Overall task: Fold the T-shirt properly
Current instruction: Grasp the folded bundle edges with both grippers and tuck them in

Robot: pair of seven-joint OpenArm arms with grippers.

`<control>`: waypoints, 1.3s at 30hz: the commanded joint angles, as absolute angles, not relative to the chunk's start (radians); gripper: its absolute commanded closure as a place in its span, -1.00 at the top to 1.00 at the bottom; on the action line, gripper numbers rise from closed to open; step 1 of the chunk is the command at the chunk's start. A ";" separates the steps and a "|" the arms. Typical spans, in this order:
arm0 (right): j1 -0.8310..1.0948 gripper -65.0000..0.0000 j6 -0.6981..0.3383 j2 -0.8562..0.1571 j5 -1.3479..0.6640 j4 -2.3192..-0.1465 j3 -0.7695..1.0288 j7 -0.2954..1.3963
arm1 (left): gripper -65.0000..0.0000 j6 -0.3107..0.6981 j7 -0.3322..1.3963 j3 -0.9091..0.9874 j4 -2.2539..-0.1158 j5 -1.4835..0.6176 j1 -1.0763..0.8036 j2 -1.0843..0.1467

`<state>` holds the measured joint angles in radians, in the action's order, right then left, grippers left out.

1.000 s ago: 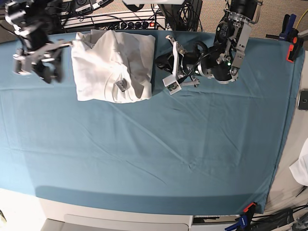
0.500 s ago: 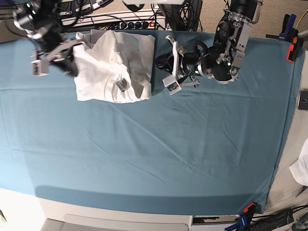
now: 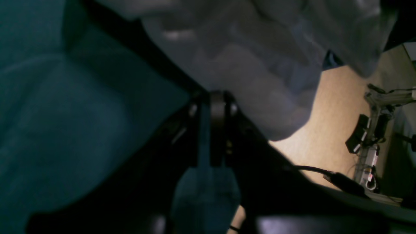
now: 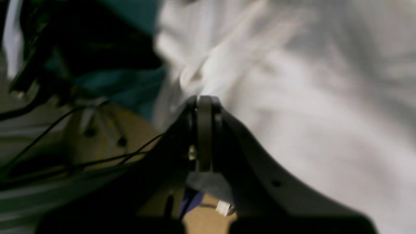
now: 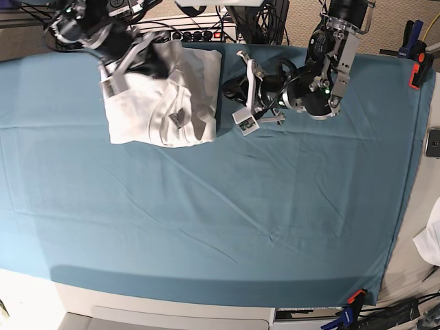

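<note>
The white T-shirt (image 5: 199, 82) lies folded into a rough rectangle at the back left of the teal table cover (image 5: 240, 206). My right gripper (image 5: 155, 65) reaches over the shirt's upper left part. In the right wrist view its fingertips (image 4: 203, 97) are pressed together, and the T-shirt's fabric (image 4: 292, 113) puckers at them. Just off the shirt's right edge, well above the cover, hovers my left gripper (image 5: 230, 89). Seen from the left wrist, that gripper (image 3: 211, 94) has its jaws almost together with nothing between them, and the T-shirt (image 3: 260, 65) bulges just beyond.
A power strip and cables (image 5: 172, 31) run behind the table's back edge, close to the shirt. An orange clamp (image 5: 416, 72) holds the cover at the right edge. A phone (image 5: 433, 143) and a white cloth (image 5: 433, 240) lie off the table's right side.
My right gripper shut at the shirt's left edge and swung right, from left of the shirt to over its upper left part. The fabric there has creased. The left arm has not moved.
</note>
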<state>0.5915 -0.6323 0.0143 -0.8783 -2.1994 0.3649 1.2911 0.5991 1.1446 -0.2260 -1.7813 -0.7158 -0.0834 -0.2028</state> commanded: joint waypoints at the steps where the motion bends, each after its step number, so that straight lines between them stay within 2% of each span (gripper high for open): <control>1: 0.596 -1.00 -0.640 0.008 -0.901 -2.219 0.344 1.273 | -0.79 0.603 1.126 -0.224 -1.800 -0.734 -0.072 -0.202; 10: 0.546 -1.00 -0.678 0.009 -0.900 -2.219 0.167 1.219 | -0.79 0.603 1.117 -0.224 -1.800 -0.734 -0.072 -0.202; 14: 0.529 -1.00 -0.698 0.008 -0.895 -2.225 0.149 1.225 | -0.79 0.603 1.115 -0.224 -1.800 -0.733 -0.072 -0.202; 17: 0.529 -1.00 -0.698 0.008 -0.835 -2.300 0.214 1.217 | -0.79 0.602 1.117 -0.224 -1.800 -0.725 -0.072 -0.202; 22: 0.530 -1.00 -0.698 0.009 -0.803 -2.356 0.457 1.149 | -0.79 0.575 1.118 -0.188 -1.801 -0.715 -0.072 -0.202; 24: 0.529 -1.00 -0.698 0.009 -0.849 -2.356 0.533 1.155 | -0.80 0.576 1.119 -0.146 -1.806 -0.772 -0.072 -0.202; 27: 0.529 -1.00 -0.698 0.008 -0.848 -2.356 0.604 1.160 | -1.00 0.612 1.135 -0.069 -1.827 -0.938 -0.072 -0.202; 31: 0.529 -1.00 -0.698 0.007 -0.848 -2.356 0.650 1.156 | -1.00 0.698 1.217 -0.030 -1.842 -1.198 -0.072 -0.197; 35: 0.511 -1.00 -0.698 0.007 -0.849 -2.346 0.649 1.141 | -1.00 0.698 1.283 -0.069 -1.843 -1.346 -0.093 -0.162; 39: 0.445 -1.00 -0.698 0.004 -0.902 -2.200 0.649 1.158 | -1.00 0.698 1.302 -0.188 -1.844 -1.383 -0.114 -0.122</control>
<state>0.4397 -0.6930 0.0139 -0.8734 -2.1796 0.6449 1.1812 0.6930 1.3170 -0.1902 -1.8267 -1.3476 -0.1230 -0.1284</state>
